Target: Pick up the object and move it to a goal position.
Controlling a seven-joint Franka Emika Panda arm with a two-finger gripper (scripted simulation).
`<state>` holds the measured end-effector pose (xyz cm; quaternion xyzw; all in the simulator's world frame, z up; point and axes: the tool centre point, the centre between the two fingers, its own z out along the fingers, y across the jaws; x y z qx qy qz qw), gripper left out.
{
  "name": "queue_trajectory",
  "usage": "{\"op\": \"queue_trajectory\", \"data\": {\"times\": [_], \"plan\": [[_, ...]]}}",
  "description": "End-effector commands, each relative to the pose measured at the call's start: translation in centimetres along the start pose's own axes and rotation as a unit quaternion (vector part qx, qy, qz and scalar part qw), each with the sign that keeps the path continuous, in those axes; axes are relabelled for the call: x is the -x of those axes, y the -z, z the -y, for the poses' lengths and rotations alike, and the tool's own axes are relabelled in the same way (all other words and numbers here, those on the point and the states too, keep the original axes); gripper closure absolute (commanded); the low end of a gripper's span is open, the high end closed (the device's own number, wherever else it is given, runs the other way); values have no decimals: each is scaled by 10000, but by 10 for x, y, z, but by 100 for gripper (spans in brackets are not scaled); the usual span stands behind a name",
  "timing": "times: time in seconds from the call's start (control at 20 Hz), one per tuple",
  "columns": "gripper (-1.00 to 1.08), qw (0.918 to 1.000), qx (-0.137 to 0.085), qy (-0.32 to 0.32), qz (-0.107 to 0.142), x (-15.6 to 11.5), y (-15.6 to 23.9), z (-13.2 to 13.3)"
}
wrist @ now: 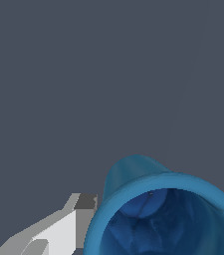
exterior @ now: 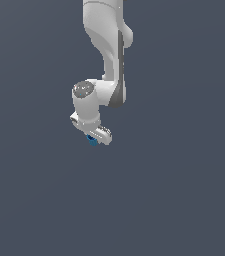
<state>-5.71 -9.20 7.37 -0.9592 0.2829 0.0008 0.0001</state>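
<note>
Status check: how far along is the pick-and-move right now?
Done: the gripper has reached the blue cup, which fills the wrist view beside one finger. In hand: apparently gripped, though closure isn't clearly visible. Left: carrying it to the goal, which neither view shows.

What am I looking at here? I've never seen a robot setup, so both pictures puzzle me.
These are simulator renders, not photos. The exterior view, from a camera off the machine, shows a white robot arm hanging down against a plain grey background. At its tip is the gripper, a two-fingered clamp, with a small blue cup between its fingers. The wrist view comes from a camera on the arm's wrist, so the same blue cup looks huge, with one pale finger beside it. The cup appears held; nothing else shows.
</note>
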Motion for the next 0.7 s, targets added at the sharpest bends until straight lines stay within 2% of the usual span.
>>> {"op": "queue_trajectory", "data": {"times": [0.0, 0.3, 0.65], "plan": [[108, 10000, -4, 4, -5, 1, 4, -24], [108, 10000, -4, 4, -5, 0, 11, -67], [108, 10000, -3, 4, -7, -1, 14, -83]]}}
